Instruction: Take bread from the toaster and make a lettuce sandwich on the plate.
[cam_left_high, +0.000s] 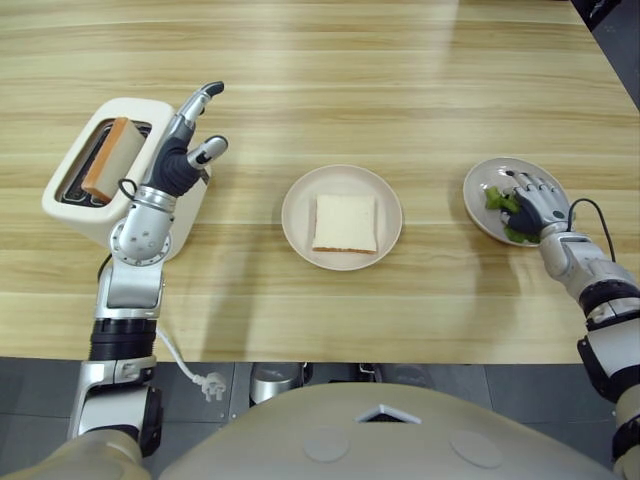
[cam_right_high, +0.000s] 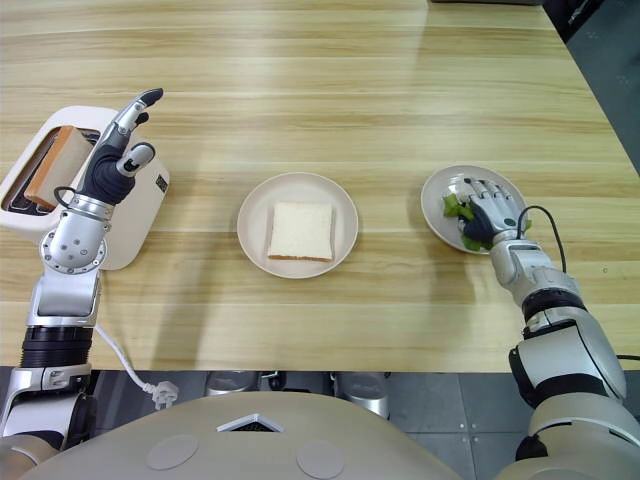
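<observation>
bread white, square, on plate; left hand splayed empty; right hand unclear.

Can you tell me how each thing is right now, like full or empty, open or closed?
toaster: one upright slice in a slot
plug: loose, in no socket
plate: holds one flat bread slice, nothing on top
small dish: holds lettuce
left hand: open, empty, over the toaster
right hand: lying on the lettuce
</observation>
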